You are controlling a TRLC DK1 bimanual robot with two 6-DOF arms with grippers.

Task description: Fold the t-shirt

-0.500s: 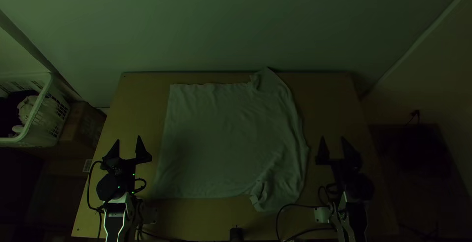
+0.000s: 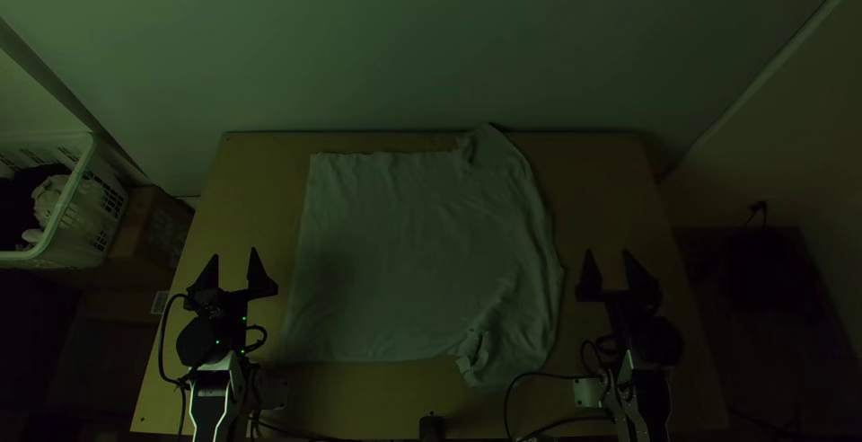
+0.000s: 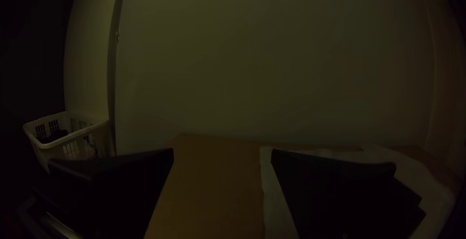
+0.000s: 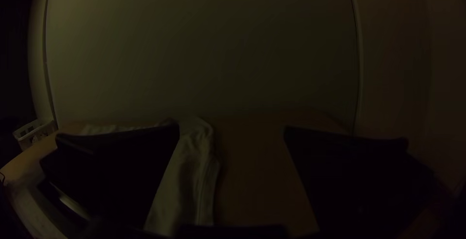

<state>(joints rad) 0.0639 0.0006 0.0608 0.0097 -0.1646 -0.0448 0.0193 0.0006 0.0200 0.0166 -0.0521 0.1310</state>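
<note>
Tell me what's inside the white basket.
The basket holds pale, bunched cloth beside something dark, probably cloth too. Whatever lies beneath them is covered.

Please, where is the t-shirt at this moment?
In the top view, the t-shirt lies spread on the middle of the wooden table, between the left gripper and the right gripper, with its top corner at the far edge.

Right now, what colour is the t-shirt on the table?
The t-shirt looks plain, pale whitish; best seen in the top view.
</note>
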